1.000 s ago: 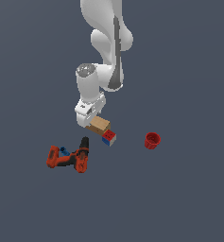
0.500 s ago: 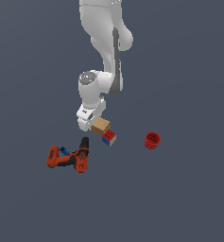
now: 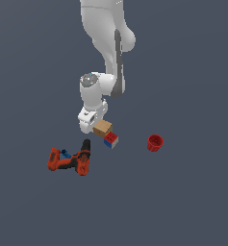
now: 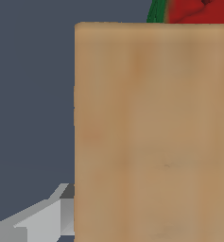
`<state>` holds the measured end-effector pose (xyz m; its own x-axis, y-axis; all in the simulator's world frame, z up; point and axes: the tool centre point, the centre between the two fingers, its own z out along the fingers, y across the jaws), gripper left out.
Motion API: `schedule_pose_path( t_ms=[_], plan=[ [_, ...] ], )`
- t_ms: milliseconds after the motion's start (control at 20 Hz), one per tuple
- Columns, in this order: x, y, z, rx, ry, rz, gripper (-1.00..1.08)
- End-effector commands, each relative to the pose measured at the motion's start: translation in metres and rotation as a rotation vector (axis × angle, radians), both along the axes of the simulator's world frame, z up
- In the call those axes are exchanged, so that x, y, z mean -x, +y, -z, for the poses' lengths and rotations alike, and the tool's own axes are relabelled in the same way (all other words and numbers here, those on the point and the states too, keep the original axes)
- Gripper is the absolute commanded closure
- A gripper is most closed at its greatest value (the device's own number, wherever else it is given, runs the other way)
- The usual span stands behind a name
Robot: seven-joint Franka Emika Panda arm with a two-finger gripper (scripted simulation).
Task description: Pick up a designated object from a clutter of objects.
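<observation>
- Tan and plain as cardboard, the oblong box sits on the dark grey floor near the middle of the exterior view, right under the lowered white arm.
- The gripper is down at the box's nine o'clock end, pressed close against it; from out here its fingers are hidden behind the hand and the box.
- In the wrist view the box fills most of the picture, and one pale grey finger shows alongside its long edge, reaching to it.
- Only that one finger shows, so I cannot tell whether the claw is clenched on the box or merely set around it.
- The small red-blue-white cube lies at the box's five o'clock, touching it or just shy of it; I cannot tell which.
- A sliver of that cube, red with a green edge, peeks past the far end of the box in the wrist view.
- The red cup stands upright well off at about four o'clock from the box.
- The orange-and-black power drill lies on its side at about seven o'clock from the box, apart from it.
</observation>
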<state>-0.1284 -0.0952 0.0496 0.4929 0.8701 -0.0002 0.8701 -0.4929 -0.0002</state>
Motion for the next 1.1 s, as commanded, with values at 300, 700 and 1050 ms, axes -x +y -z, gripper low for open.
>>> schedule_pose_path(
  t_ms=[300,700,1050],
  plan=[
    [0.000,0.000,0.000,0.000,0.000,-0.001,1.08],
    [-0.003,0.005,-0.017,0.000,0.000,0.000,1.08],
    [-0.011,0.016,-0.055,0.001,0.000,0.000,1.08]
  ],
)
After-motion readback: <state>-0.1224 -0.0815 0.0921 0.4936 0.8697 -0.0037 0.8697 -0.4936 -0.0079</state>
